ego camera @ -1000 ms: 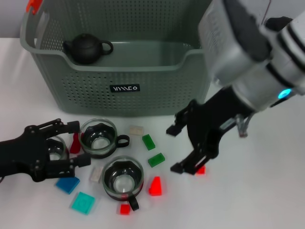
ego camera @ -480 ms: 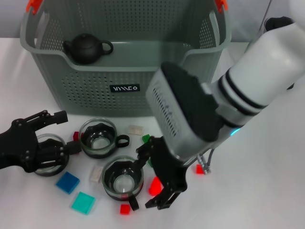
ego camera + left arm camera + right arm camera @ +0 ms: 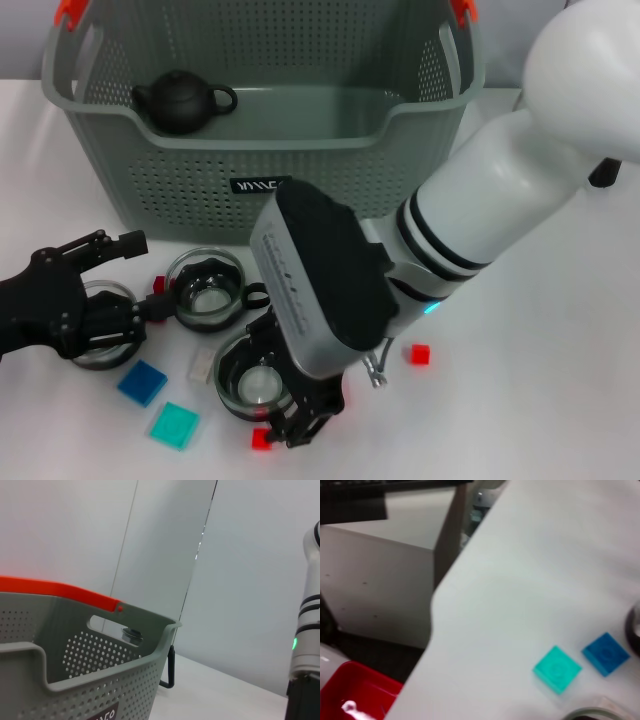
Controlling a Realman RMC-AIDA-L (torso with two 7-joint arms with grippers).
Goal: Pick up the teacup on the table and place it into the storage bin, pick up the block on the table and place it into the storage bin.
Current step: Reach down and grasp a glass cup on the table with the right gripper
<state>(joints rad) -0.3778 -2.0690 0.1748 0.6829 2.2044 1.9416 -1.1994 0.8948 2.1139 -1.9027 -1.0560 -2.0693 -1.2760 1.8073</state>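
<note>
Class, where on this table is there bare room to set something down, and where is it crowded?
Free: the white table right of the small red block, and the basket floor beside the teapot. Crowded: in front of the basket, where cups, blocks and both hands sit.

— Any writing to read here?
— Only one spot: a small black label with white lettering on the front wall of the storage bin.
— What does it say?
— Cannot tell; the letters are too small and blurred. In the left wrist view only its edge shows.
</note>
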